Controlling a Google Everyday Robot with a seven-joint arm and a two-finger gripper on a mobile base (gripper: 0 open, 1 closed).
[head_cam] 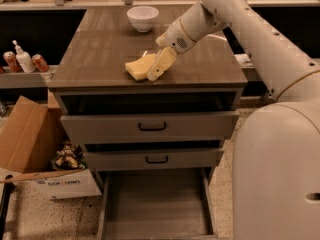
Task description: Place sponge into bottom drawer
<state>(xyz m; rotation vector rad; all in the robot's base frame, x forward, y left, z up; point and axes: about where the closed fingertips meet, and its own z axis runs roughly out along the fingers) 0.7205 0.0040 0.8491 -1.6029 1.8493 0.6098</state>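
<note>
The pale yellow sponge [137,67] lies on the wooden top of the drawer cabinet [100,59], near its front edge. My cream gripper [160,65] comes down from the right and sits over the sponge's right end, covering that part of it. The bottom drawer [155,204] is pulled far out at the foot of the cabinet, and its flat floor is bare. The two black-handled drawers above it, the upper [151,127] and the middle [156,159], are each pulled out only a little.
A white bowl [143,18] stands at the back of the cabinet top. A cardboard box [27,144] with clutter sits on the floor to the left. Bottles and cans [22,59] stand on a left shelf. My white body [280,174] fills the right foreground.
</note>
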